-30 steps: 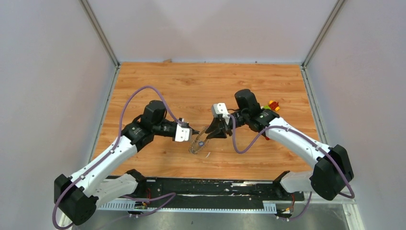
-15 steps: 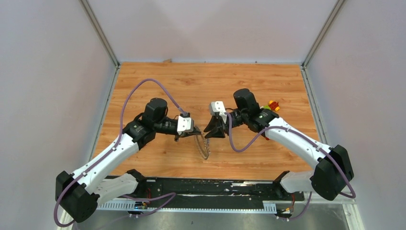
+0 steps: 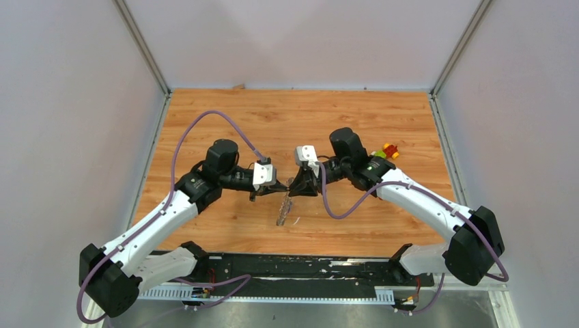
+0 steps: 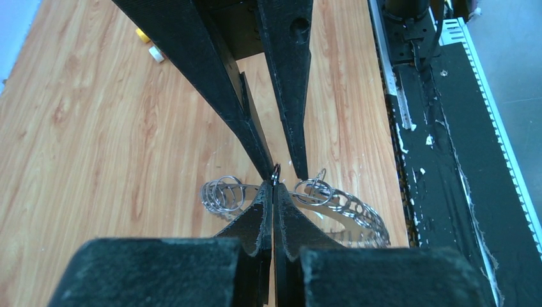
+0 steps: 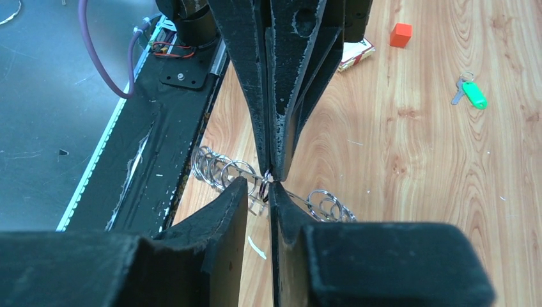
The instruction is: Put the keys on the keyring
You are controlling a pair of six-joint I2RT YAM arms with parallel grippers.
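Note:
The keyring (image 4: 358, 214) is a silver band strung with many small rings. It hangs edge-on under the two grippers in the top view (image 3: 283, 212). My left gripper (image 4: 275, 185) is shut on it, with one small ring standing up at its tips. My right gripper (image 5: 258, 185) faces it tip to tip, open by a narrow gap. That small ring sits in the gap, and I see no pad pressing it. A key with a green head (image 5: 473, 94) lies alone on the wood, away from both grippers.
An orange cube (image 5: 401, 35) and a red-and-white block (image 5: 356, 54) lie on the wood beyond the left gripper. Small coloured toys (image 3: 389, 150) sit by the right arm's wrist. The black base rail (image 4: 441, 128) runs along the near table edge, close to the keyring.
The right gripper has moved slightly left until its tips meet the left gripper's, and its jaws have narrowed. The left gripper still holds the keyring, which now hangs edge-on.

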